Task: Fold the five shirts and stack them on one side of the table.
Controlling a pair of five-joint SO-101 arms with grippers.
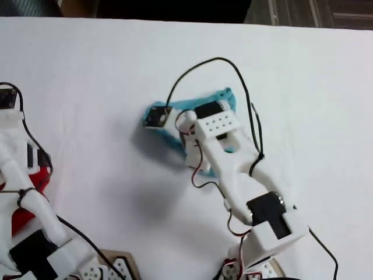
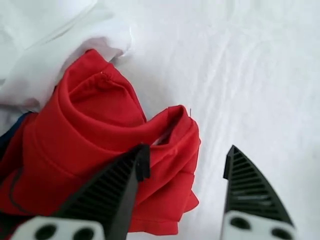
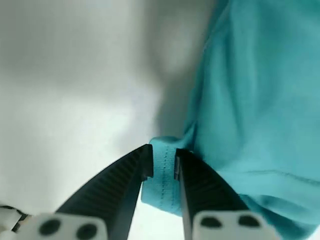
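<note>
On a white-covered bench (image 1: pixel 303 64), the right arm's end effector (image 3: pixel 162 161) is clenched on the stitched hem of a turquoise shirt (image 3: pixel 250 100). The fold of cloth is pinched between its two black jaws. Seen from above, that shirt lies crumpled near the middle of the bench, largely beneath the white arm stretched over it. Turquoise shows on the far side of the arm and beside its wrist. A black cable (image 1: pixel 233 67) loops up over the arm and the shirt.

At the left edge of the bench, the left arm's end effector (image 2: pixel 187 160) hangs released, its jaws spread wide with nothing between them. One jaw stands over a bunched red shirt (image 2: pixel 90 150), the other over bare bench cover just beside it. Whether the first jaw touches the cloth cannot be told. The red shirt is rumpled rather than flat, its folds rolled over one another. A white garment (image 2: pixel 45 45) lies against it on the side away from the jaws, lapping over its edge. A sliver of dark blue cloth (image 2: pixel 10 131) shows beside the red, though what it belongs to cannot be told. The red and turquoise shirts lie well apart on the bench.
</note>
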